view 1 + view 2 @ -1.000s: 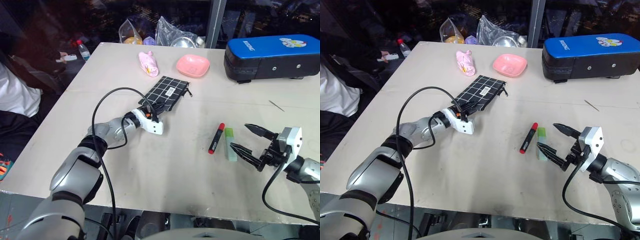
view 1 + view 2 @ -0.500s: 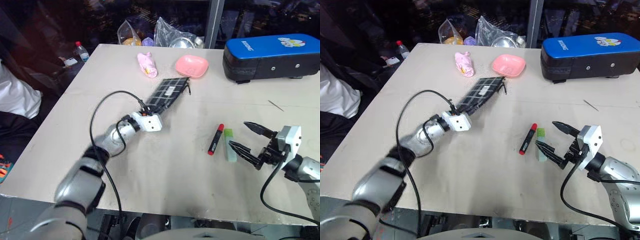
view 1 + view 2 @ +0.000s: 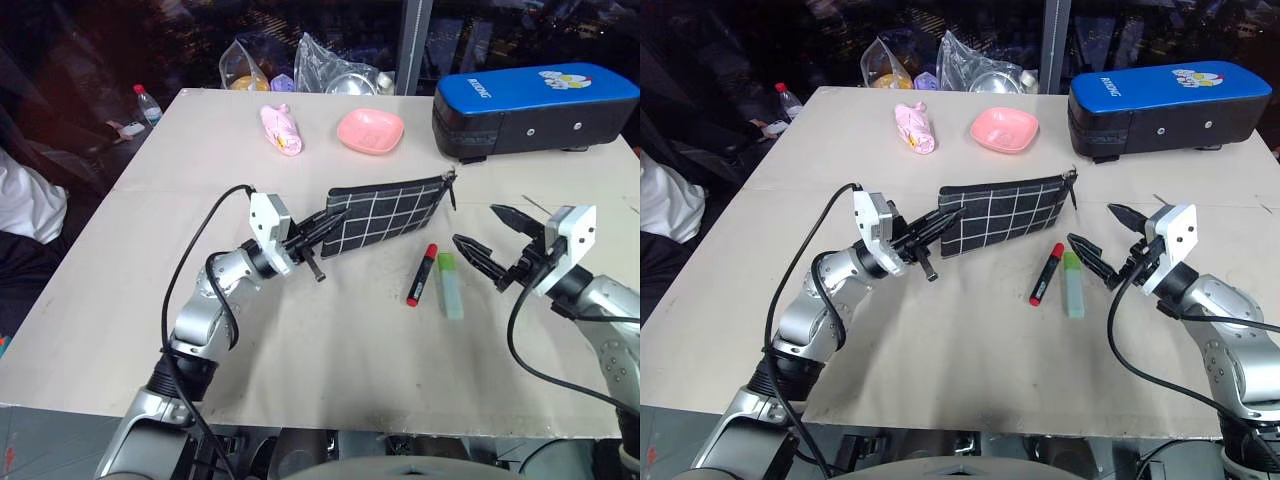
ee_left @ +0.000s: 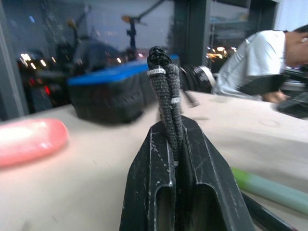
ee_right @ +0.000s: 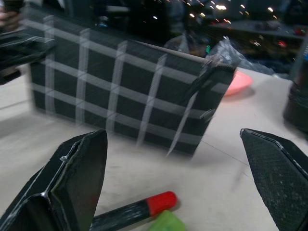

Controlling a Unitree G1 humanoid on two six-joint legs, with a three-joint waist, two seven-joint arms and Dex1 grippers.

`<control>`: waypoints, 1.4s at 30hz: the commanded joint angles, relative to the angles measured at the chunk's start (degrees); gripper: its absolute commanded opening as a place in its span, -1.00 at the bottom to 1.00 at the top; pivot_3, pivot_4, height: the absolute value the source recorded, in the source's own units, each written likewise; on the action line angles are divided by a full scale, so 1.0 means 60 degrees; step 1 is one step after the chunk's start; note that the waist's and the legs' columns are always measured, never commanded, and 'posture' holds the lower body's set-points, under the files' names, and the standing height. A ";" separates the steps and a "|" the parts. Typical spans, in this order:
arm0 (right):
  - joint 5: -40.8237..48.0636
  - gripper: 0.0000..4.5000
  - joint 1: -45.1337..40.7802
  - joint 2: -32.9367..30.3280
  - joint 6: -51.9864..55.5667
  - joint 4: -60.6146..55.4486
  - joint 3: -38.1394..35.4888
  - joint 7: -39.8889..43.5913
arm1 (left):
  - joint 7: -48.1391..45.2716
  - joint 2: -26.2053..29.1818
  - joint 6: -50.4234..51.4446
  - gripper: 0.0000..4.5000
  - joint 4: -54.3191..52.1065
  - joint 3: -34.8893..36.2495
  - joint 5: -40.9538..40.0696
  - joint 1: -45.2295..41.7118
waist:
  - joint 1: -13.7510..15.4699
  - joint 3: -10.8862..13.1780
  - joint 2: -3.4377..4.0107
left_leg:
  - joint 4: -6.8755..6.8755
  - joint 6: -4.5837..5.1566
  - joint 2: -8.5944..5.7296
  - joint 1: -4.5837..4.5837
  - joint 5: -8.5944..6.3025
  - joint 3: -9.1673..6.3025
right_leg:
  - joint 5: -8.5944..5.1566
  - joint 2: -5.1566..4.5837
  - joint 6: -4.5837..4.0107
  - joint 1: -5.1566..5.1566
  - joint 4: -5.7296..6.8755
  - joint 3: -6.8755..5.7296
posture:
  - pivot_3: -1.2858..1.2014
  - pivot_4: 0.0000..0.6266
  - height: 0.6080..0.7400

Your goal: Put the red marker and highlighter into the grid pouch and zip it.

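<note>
My left gripper (image 3: 335, 218) is shut on the left end of the grid pouch (image 3: 392, 213). It holds the pouch on edge just above the table, with the zipper pull (image 3: 450, 185) at the far right end. In the left wrist view the pouch's edge (image 4: 166, 91) rises from between the closed fingers (image 4: 154, 192). The red marker (image 3: 421, 274) and the pale green highlighter (image 3: 450, 286) lie side by side on the table just in front of the pouch. My right gripper (image 3: 476, 225) is open to the right of them, pointing at the pouch (image 5: 125, 91), with nothing between its fingers.
A blue-and-black case (image 3: 535, 105) stands at the back right. A pink bowl (image 3: 370, 130) and a pink soft thing (image 3: 280, 130) lie behind the pouch. Plastic bags (image 3: 340, 75) and a bottle (image 3: 143, 100) sit at the far edge. A person (image 3: 30, 200) is at the left.
My left gripper has lifted the pouch off the table, rolled it onto its edge and swung it right and nearer, close to the pens. My right gripper rose a little, still open.
</note>
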 commanded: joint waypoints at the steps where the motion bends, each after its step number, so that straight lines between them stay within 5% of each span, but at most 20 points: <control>1: 0.0152 1.00 -0.0528 -0.0140 0.0927 -0.0687 0.0006 -0.0721 | -0.0140 -0.0208 -0.0352 -0.99 -0.0248 0.0161 0.0766 0.0141 | 0.0013 0.0000 0.0000 | 0.0000 0.0000 0.0000 0.0000 0.0000 0.0000 | 0.0000 0.0000 0.0000 0.0000 0.0000 0.0000 | 0.03 -0.52 1.00; 9: 0.1633 1.00 -0.1591 0.0372 0.4203 -0.0633 -0.0022 -0.2198 | -0.0296 -0.0728 -0.2005 -0.99 0.0470 0.0022 0.2708 0.0522 | 0.0141 0.0000 0.0000 | -0.0007 0.0002 0.0001 -0.0003 -0.0001 0.0003 | 0.0001 -0.0002 -0.0005 -0.0001 -0.0011 0.0010 | 0.03 -0.52 1.00; 17: 0.2514 1.00 -0.2178 0.0623 0.5634 -0.0415 -0.0262 -0.2887 | -0.0472 -0.1014 -0.2095 -0.99 0.0499 0.0172 0.2899 0.0538 | 0.0162 -0.0001 0.0000 | -0.0021 0.0007 0.0001 -0.0014 -0.0004 0.0002 | 0.0001 -0.0009 -0.0006 -0.0005 -0.0030 0.0008 | 0.03 -0.52 1.00; 20: 0.2396 0.62 -0.2237 0.0565 0.5616 -0.0332 -0.0174 -0.2889 | -0.0438 -0.1091 -0.2028 -1.00 0.0458 0.0195 0.2952 0.0477 | 0.0159 -0.0001 0.0001 | -0.0028 0.0007 0.0001 -0.0013 -0.0004 0.0001 | 0.0001 -0.0008 -0.0006 -0.0005 -0.0031 0.0007 | 0.03 -0.52 1.00; 28: 0.2271 -0.95 -0.2253 0.0455 0.5503 -0.0359 -0.0194 -0.2774 | -0.0383 -0.1127 -0.1970 -1.00 0.0287 0.0238 0.3014 0.0568 | 0.0152 0.0000 0.0000 | -0.0048 0.0006 0.0000 -0.0013 -0.0003 0.0004 | 0.0001 -0.0007 -0.0005 -0.0015 -0.0040 0.0008 | 0.03 -0.52 1.00; 42: 0.2984 -0.99 -0.2524 -0.0310 0.6950 -0.0816 -0.0595 -0.3213 | 0.0668 -0.1514 -0.2654 -1.00 -0.0148 0.0717 0.3713 0.0468 | 0.0145 0.0001 -0.0001 | -0.0063 0.0006 0.0000 -0.0014 -0.0004 0.0012 | 0.0001 -0.0010 -0.0005 -0.0026 -0.0045 0.0018 | 0.03 -0.52 1.00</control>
